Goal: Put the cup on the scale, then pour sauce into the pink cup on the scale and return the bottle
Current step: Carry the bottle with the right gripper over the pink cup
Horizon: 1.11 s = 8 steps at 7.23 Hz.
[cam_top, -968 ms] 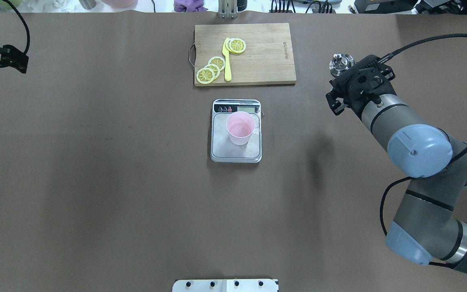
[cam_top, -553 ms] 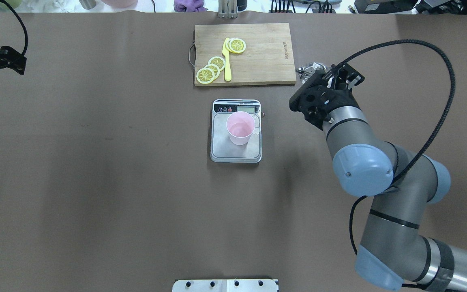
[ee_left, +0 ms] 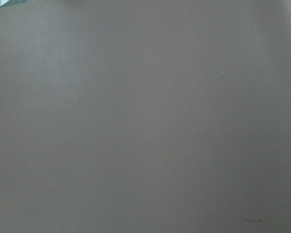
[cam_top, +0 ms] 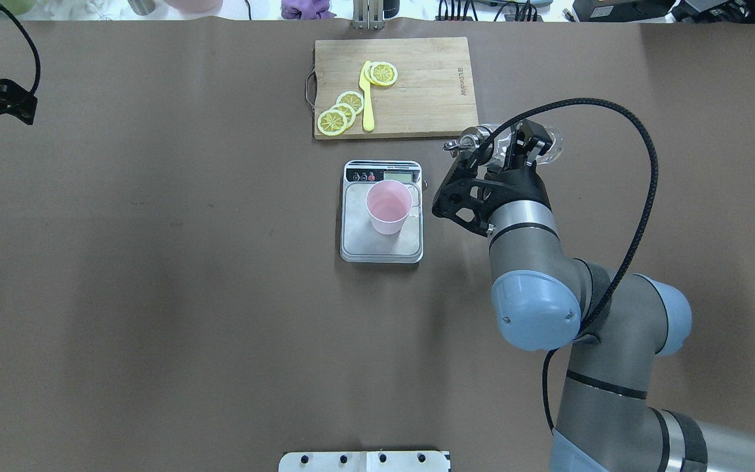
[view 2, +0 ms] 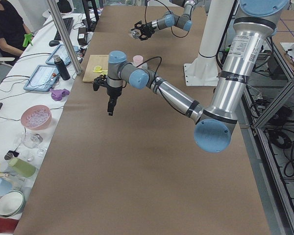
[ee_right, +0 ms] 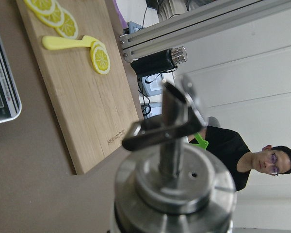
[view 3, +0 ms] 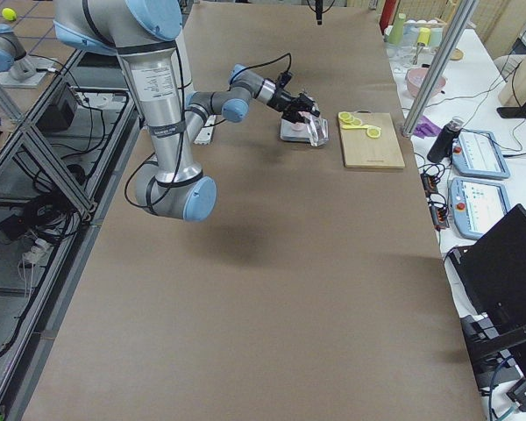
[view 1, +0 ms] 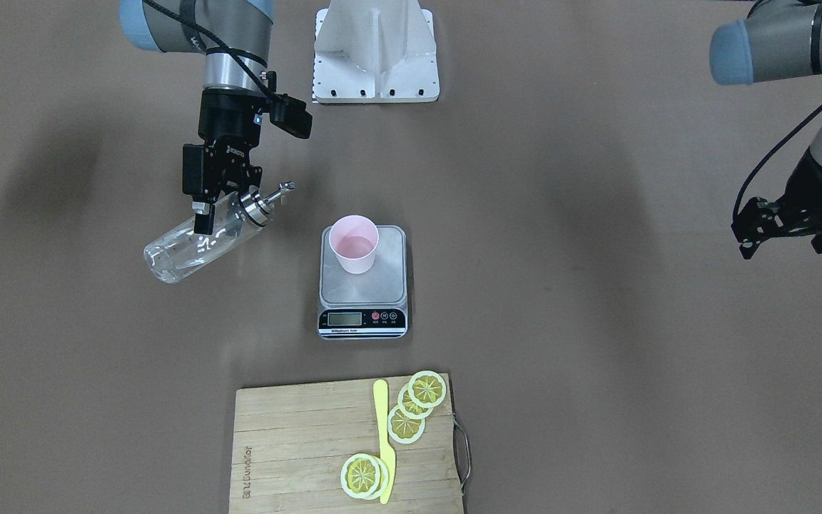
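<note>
count: one cup (view 1: 354, 244), one scale (view 1: 382, 285), one bottle (view 1: 179, 257), one board (view 1: 297, 428), five lemon slices (view 1: 406, 425), one knife (view 1: 382, 428) | cup upright on scale | right gripper (view 1: 215, 218) clamped on bottle, airborne, tilted, at cup's 2 o'clock overhead, spout toward 9 | front view bares its clear body, overhead half hides it | left gripper (cam_top: 27, 108) far out at 9 o'clock, can't tell its jaws

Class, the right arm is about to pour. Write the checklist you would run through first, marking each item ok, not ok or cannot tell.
1. Cup upright on the scale platform: ok.
2. Right gripper shut on the bottle: ok.
3. Pourer tip above the cup's mouth: not ok; it hangs beside the scale.
4. Sauce in the bottle: cannot tell; the glass looks clear.
5. Left gripper well away from the scale: ok.
6. Display zeroed: cannot tell; too small to read.
</note>
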### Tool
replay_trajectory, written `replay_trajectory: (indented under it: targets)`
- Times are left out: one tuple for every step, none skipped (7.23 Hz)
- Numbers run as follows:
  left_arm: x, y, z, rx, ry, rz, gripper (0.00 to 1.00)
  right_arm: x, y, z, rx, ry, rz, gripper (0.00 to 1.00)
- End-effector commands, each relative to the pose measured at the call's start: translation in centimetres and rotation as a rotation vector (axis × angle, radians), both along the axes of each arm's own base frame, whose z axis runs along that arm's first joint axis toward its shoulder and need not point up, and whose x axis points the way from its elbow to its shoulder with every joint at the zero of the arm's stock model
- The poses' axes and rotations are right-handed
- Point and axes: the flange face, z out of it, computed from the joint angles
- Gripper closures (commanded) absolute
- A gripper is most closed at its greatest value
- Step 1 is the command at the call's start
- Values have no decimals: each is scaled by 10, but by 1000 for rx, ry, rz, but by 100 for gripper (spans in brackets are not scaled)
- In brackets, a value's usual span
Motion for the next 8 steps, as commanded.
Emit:
replay_trajectory:
  targets:
    - [-4,3,17,-27,-16,-3,2,-15,1,0,4,206,-29,100]
    - [-11,3,24,-38,-20,-13,2,-30,-1,-1,0,248,-41,100]
    - [-22,1,30,-23,-33,9,2,-37,-1,-1,15,304,-52,100]
    - [-40,2,48,-10,-61,49,2,-53,-4,-4,17,318,-54,100]
    - [-56,-1,58,2,-80,73,2,-65,-9,-2,13,333,-53,100]
    - [-65,-2,67,17,-99,107,2,-73,-11,5,8,349,-54,100]
    - [-73,5,82,6,-112,120,2,-75,-12,10,5,359,-55,100]
    - [-76,4,83,5,-114,117,2,-75,-12,10,8,369,-55,100]
